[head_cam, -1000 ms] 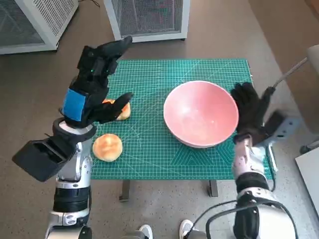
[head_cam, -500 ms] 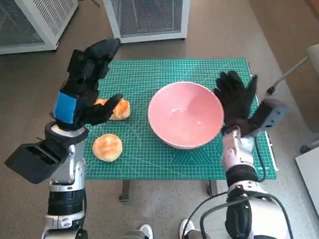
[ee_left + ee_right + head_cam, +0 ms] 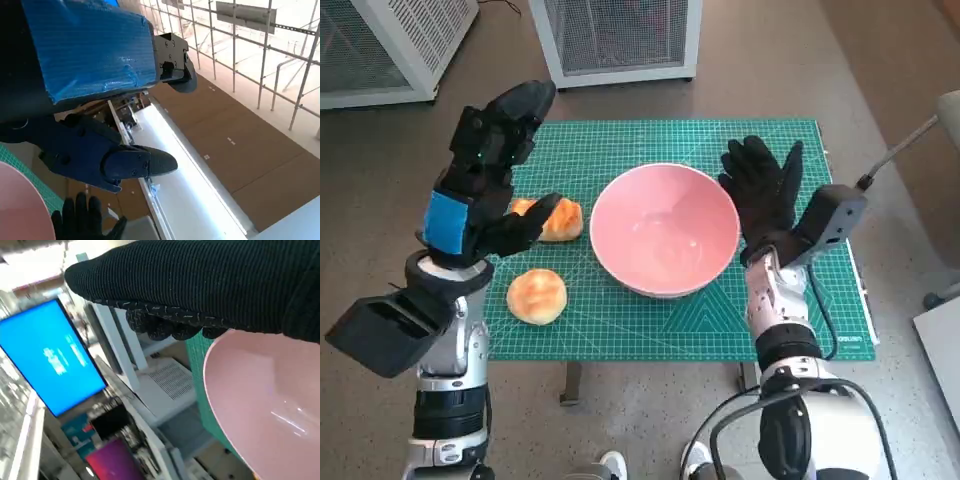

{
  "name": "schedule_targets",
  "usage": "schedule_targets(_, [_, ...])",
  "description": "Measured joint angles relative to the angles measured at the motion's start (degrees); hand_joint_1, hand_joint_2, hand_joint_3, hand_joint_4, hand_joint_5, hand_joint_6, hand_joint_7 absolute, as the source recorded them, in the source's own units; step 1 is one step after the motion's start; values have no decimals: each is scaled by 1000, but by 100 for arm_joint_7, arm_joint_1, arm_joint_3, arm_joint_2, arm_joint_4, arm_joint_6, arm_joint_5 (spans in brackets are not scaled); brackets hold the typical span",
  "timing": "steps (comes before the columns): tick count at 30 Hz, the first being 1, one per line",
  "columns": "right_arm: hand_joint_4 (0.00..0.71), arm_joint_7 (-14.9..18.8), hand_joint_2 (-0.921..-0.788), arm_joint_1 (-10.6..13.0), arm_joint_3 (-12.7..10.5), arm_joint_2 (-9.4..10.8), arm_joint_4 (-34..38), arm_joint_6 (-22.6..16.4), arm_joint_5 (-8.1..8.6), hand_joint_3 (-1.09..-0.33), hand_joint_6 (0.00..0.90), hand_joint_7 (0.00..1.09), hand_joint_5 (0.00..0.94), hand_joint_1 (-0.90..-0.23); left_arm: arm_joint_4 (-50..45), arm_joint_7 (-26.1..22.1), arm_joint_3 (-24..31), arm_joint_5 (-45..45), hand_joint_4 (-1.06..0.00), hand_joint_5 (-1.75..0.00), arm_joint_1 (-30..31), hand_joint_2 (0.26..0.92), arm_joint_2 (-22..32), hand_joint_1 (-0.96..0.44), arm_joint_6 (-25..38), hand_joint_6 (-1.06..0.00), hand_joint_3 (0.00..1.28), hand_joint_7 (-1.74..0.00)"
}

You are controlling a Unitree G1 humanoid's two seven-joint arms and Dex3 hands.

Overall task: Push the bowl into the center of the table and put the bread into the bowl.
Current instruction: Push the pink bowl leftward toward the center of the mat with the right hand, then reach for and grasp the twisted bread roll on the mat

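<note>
A wide pink bowl (image 3: 664, 230) stands on the green cutting mat (image 3: 620, 145), close to the middle. My gloved right hand (image 3: 763, 193) presses flat against its right rim, fingers spread. The bowl's rim also fills a corner of the right wrist view (image 3: 265, 400), and an edge of the bowl (image 3: 20, 210) appears in the left wrist view. Two bread rolls lie on the mat's left side: one roll (image 3: 536, 295) near the front edge, another roll (image 3: 558, 219) partly behind my left hand. My left hand (image 3: 485, 170) hovers above that roll, fingers spread, holding nothing.
The mat covers a small table. White mesh-sided cabinets (image 3: 615, 35) stand on the floor beyond the far edge. A pale object with a metal rod (image 3: 910, 140) sits off the table's right side. White shoes (image 3: 610, 465) show below the front edge.
My right hand has slid the bowl leftwards across the mat toward the middle. My left hand has drifted slightly left and stays raised over the rolls, which have not moved.
</note>
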Motion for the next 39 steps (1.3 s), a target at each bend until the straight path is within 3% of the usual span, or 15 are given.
schedule_targets(5, [163, 42, -921, -28, 57, -108, -11, 4, -51, -679, 68, 412, 12, -438, -8, 12, 15, 43, -278, -36, 82, 921, 26, -592, -49, -142, 335, -553])
schedule_targets(10, [164, 152, -921, -84, 84, -227, -97, -231, -60, -666, 63, 420, 10, -460, 54, 13, 65, 58, -279, -32, 84, 921, 136, -595, -137, -141, 334, -543])
schedule_targets(16, [181, 566, -921, -171, 119, -308, -379, -1036, -37, -623, 54, 443, 13, -522, 277, 88, 105, 527, -234, -11, 10, 921, 507, -598, -156, -68, 307, -489])
schedule_targets(21, [202, 1150, -921, -176, 146, -328, -832, -1787, 71, -607, 47, 462, 19, -529, 174, -9, 46, 1421, -64, -1, -83, 896, 1389, -575, 526, -11, 136, -268])
schedule_targets(24, [213, 1392, -921, -161, 195, -350, -1149, -2166, 111, -608, 46, 471, 22, -520, -16, -190, -8, 1791, -20, 0, -139, 819, 1898, -485, 1231, -3, 49, -145])
schedule_targets(27, [221, 1583, -921, -103, 279, -364, -1494, -2540, 137, -619, 52, 483, 23, -518, -220, -342, -127, 2180, -5, 1, -224, 742, 2255, -287, 1947, -10, 18, -82])
schedule_targets(31, [231, 1866, -921, 66, 426, -366, -1946, -3010, 236, -623, 58, 490, 25, -529, -387, -533, -371, 2587, -2, 0, -417, 719, 2540, -111, 2737, -38, 10, -77])
schedule_targets(36, [238, 2077, -921, 239, 570, -369, -2306, -3260, 308, -617, 60, 496, 24, -536, -397, -617, -660, 2827, -21, -7, -632, 722, 2579, 83, 3311, -86, 12, -84])
schedule_targets(39, [240, 2123, -921, 336, 655, -372, -2536, -3301, 361, -615, 61, 497, 23, -538, -364, -709, -937, 3005, -29, -9, -772, 726, 2572, 126, 3615, -105, 14, -85])
